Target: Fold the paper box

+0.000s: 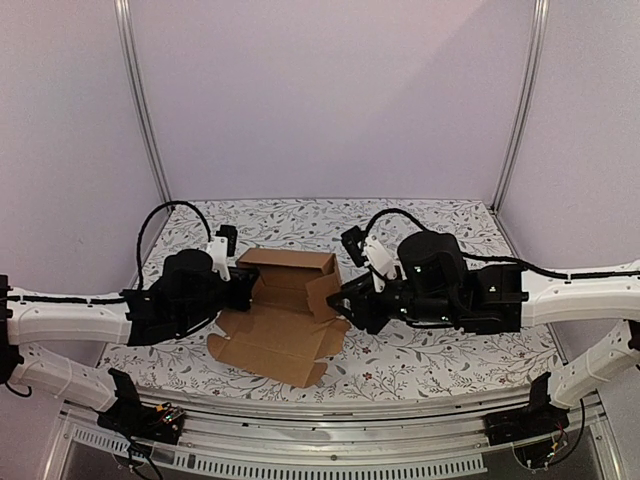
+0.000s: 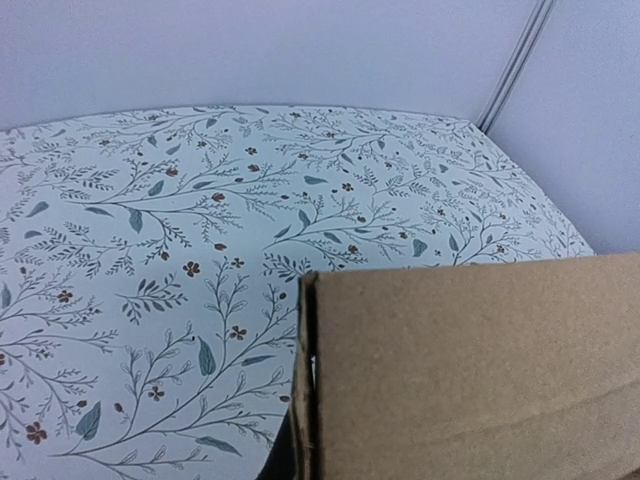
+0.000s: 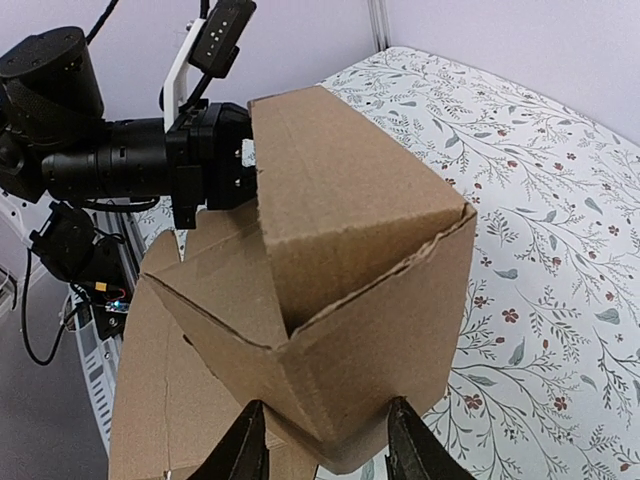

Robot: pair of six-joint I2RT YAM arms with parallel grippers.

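Note:
The paper box (image 1: 285, 320) is plain brown cardboard in the middle of the table, its back and side walls raised and a flat flap lying toward the front. My left gripper (image 1: 243, 287) is shut on the left wall; the right wrist view shows it (image 3: 240, 165) clamped on that wall's edge. In the left wrist view the cardboard (image 2: 470, 370) hides the fingers. My right gripper (image 1: 338, 297) is at the box's right end. Its jaws (image 3: 328, 440) stand apart, straddling the near corner of the box (image 3: 350, 230). I cannot tell whether its fingers (image 3: 245, 450) press the cardboard.
A floral cloth covers the table (image 1: 430, 360). Pale walls close in the back and both sides, with metal posts (image 1: 140, 100) (image 1: 520, 100) in the corners. A metal rail (image 1: 320, 425) runs along the near edge. Black cables (image 1: 165, 215) loop off both arms.

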